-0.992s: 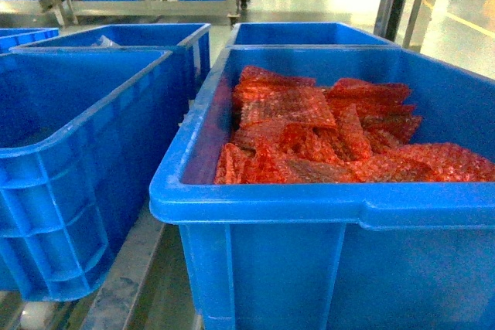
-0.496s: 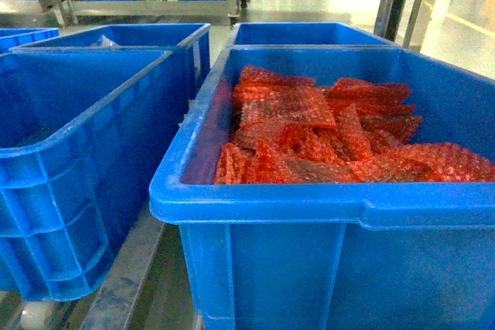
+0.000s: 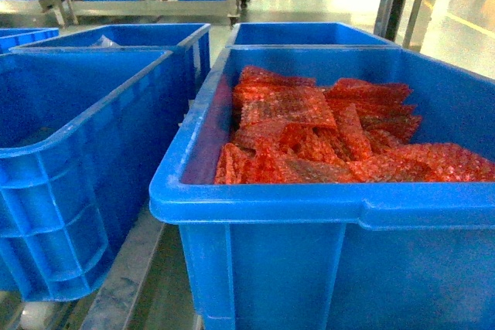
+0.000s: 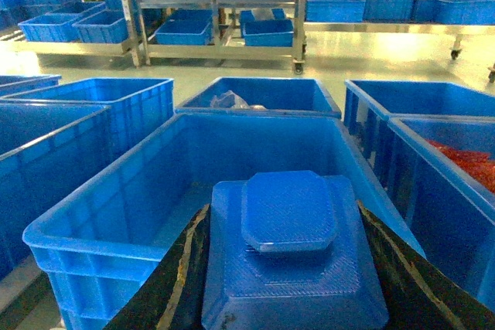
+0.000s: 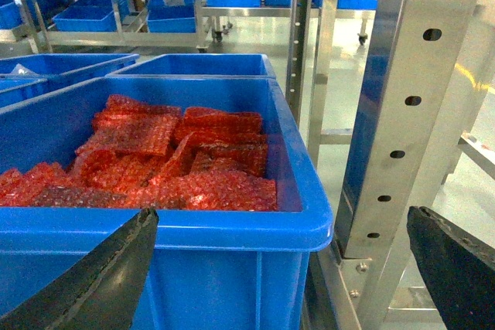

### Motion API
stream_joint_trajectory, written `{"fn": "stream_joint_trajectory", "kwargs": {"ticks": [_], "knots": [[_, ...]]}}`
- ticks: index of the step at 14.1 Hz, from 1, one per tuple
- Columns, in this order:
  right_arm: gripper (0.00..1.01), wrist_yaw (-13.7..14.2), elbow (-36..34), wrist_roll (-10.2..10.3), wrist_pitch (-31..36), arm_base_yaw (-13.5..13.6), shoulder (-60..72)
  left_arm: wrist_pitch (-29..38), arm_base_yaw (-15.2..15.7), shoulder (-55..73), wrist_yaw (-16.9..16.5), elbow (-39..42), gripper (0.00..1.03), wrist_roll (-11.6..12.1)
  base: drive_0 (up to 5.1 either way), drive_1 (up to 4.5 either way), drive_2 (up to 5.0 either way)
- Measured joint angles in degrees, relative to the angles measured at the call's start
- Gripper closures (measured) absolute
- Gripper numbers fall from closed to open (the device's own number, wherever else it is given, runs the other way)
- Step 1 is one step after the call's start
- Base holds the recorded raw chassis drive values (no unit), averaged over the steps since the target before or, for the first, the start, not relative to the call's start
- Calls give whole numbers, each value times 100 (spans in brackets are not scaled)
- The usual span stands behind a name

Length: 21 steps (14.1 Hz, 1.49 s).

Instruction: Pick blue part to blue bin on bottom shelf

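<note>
In the left wrist view my left gripper (image 4: 284, 208) is shut on the blue part (image 4: 292, 268), a stepped block with an octagonal top, its black fingers (image 4: 182, 284) pressed to both sides. The part hangs over the near end of an empty blue bin (image 4: 116, 214); the head view shows this bin (image 3: 77, 152) at the left. The right gripper (image 5: 282, 218) stands open with nothing between its fingers, in front of the corner of a bin of red bags (image 5: 232, 229). A steel rail of the bottom shelf (image 3: 124, 284) shows between the bins. Neither gripper appears in the head view.
The bin at the right (image 3: 309, 214) holds several red bubble-wrap bags (image 3: 309, 137). More blue bins (image 4: 259, 94) stand behind. A perforated steel upright (image 5: 402, 106) rises close to the right gripper. Racks with blue bins (image 4: 186, 28) line the far side of the floor.
</note>
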<state>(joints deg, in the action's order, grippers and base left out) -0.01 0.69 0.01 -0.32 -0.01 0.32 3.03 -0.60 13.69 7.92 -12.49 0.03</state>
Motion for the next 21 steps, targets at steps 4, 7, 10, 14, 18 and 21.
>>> {"fn": "stream_joint_trajectory", "kwargs": {"ticks": [4,7,10,14,18,21], "knots": [[3,0,0,0,0,0,0,0,0,0,0,0,59,0,0,0,0],[3,0,0,0,0,0,0,0,0,0,2,0,59,0,0,0,0],[3,0,0,0,0,0,0,0,0,0,2,0,59,0,0,0,0],[3,0,0,0,0,0,0,0,0,0,0,0,59,0,0,0,0],[3,-2,0,0,0,0,0,0,0,0,2,0,59,0,0,0,0],[3,0,0,0,0,0,0,0,0,0,2,0,59,0,0,0,0]]}}
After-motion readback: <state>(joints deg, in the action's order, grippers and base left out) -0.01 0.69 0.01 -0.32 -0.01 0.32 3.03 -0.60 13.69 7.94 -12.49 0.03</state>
